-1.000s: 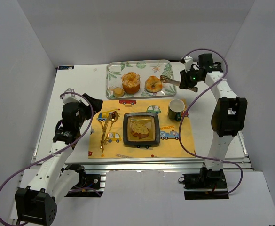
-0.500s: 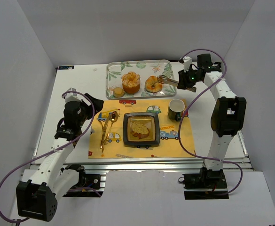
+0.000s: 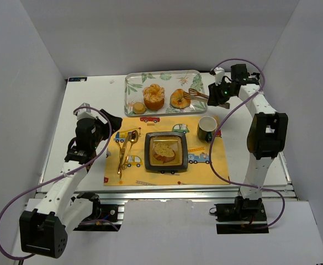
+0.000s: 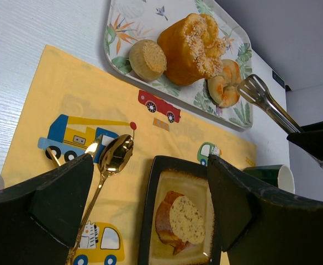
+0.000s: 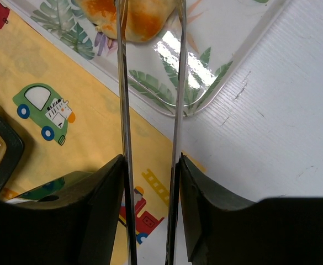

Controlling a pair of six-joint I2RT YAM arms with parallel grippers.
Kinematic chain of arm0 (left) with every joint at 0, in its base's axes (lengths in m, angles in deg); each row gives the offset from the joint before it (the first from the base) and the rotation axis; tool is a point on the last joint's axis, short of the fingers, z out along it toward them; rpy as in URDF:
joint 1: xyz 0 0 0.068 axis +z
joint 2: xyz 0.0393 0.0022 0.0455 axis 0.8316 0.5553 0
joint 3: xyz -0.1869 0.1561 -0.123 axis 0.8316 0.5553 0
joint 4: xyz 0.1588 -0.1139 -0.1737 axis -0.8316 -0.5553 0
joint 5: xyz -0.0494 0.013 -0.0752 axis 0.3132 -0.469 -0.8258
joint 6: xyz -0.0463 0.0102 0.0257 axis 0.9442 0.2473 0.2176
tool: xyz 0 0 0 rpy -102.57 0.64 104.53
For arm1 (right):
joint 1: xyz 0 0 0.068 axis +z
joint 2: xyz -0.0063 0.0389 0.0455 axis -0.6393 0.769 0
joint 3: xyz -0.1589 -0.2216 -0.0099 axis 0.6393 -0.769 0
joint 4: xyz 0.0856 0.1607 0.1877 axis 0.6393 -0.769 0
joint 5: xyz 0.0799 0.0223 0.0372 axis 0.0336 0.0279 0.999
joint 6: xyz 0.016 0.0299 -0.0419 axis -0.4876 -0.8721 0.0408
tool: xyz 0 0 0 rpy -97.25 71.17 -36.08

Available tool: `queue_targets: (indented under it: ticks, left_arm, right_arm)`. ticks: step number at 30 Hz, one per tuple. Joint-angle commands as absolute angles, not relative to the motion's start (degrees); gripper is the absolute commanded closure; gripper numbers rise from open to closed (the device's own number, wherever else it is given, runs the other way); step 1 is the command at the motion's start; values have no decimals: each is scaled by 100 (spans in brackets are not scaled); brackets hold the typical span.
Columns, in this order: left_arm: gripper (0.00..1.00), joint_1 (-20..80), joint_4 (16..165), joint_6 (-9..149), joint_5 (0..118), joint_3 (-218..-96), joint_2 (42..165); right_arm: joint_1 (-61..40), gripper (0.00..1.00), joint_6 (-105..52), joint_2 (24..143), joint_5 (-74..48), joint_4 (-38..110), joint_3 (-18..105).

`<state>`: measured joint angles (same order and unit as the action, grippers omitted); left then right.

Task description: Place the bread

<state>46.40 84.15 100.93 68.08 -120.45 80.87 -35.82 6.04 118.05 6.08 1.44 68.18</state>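
Bread (image 3: 180, 99) — tray (image 3: 134, 88), white table (image 3: 89, 99), seemingly enclosed

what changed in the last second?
The right gripper, clamped on the tongs, eased its jaws and pushed left. The tong tips spread and now sit at the bun on the tray. The left gripper shifted slightly, jaws open. Plate, cup and spoon are unchanged.
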Motion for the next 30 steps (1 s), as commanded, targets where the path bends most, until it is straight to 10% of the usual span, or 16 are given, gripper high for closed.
queue_targets:
  ticks: [1, 14, 30]
  left_arm:
    - [8, 4669, 8533, 10081, 6739, -12221, 8085]
    - [8, 4660, 8462, 10090, 6748, -12239, 8059]
    - [8, 4669, 8357, 10072, 6757, -12327, 8059]
  right_arm:
    - [-3578, 52, 590, 11879, 613, 376, 6883]
    - [-3552, 53, 423, 12160, 586, 324, 7033]
    - [-3587, 99, 538, 12020, 1016, -19, 7015]
